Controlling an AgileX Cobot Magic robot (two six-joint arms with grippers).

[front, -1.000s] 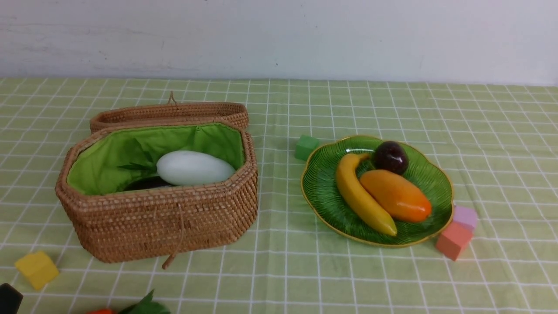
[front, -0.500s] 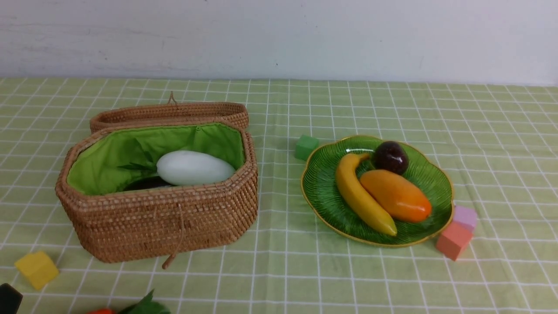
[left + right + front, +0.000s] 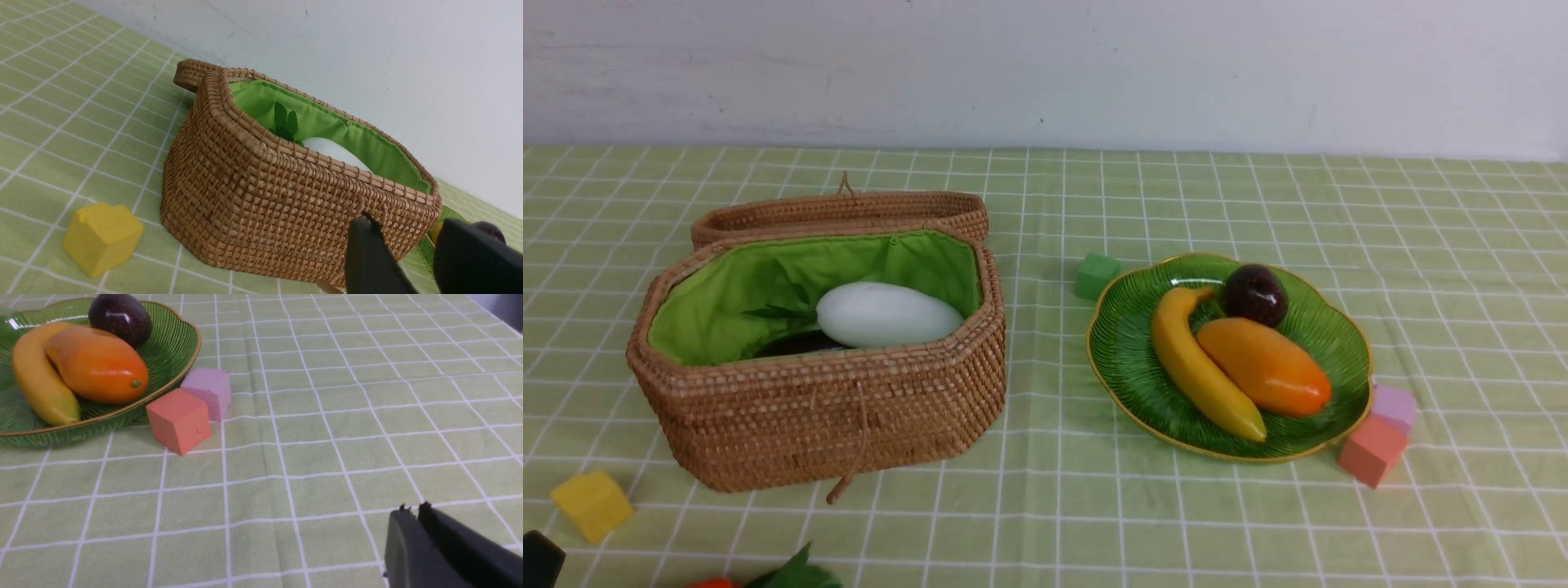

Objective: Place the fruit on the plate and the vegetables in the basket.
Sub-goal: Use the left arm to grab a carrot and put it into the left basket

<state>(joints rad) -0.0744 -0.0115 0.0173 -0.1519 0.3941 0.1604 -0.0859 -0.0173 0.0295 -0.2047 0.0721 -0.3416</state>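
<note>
Banana (image 3: 1205, 367), orange-yellow fruit (image 3: 1264, 366) and round dark purple fruit (image 3: 1255, 296): lying together on the green plate (image 3: 1123, 384), beside the coral cube (image 3: 1374, 451) (lilac cube (image 3: 1394, 407) just behind). Resting inside the brown basket (image 3: 833, 416), at the robot's left, with the white oval vegetable (image 3: 886, 315) and partly hidden dark eggplant (image 3: 800, 343), while showing red-orange and leaves of a cut-off carrot (image 3: 715, 583) in front. Holding nothing, keeping the left gripper (image 3: 408, 224) spread near the basket and the right gripper (image 3: 413, 508) closed above the cloth (image 3: 253, 490).
</note>
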